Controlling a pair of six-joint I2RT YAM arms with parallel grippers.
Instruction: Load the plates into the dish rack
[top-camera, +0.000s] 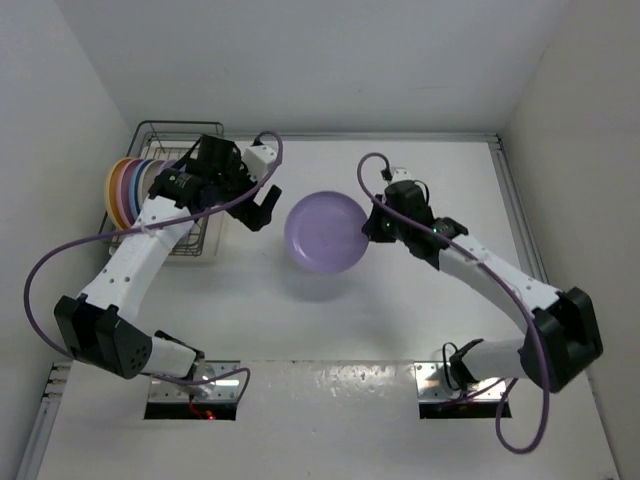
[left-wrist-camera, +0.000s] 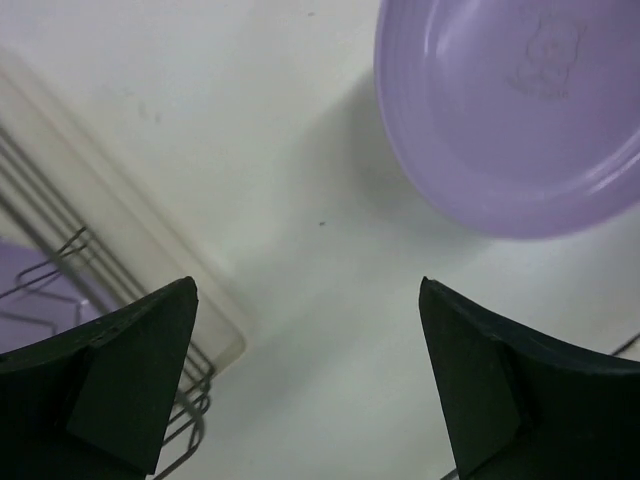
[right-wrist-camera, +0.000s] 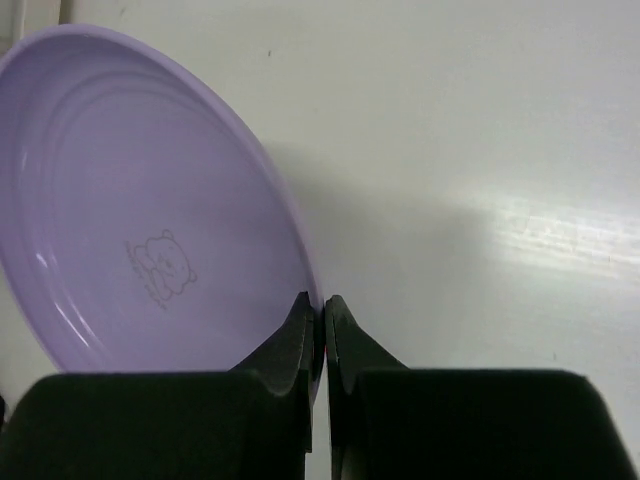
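At 10 o'clock of the top view, on the bench: dish rack, with several plates upright on edge inside. Just at 3 o'clock of that: left tool, spread wide, holding nothing, over bare bench. Near centre, at 3 o'clock of the left tool and apart from it: lilac plate, tilted, shadow beneath. At that plate's 3 o'clock rim: right tool, pinched tight on the edge.
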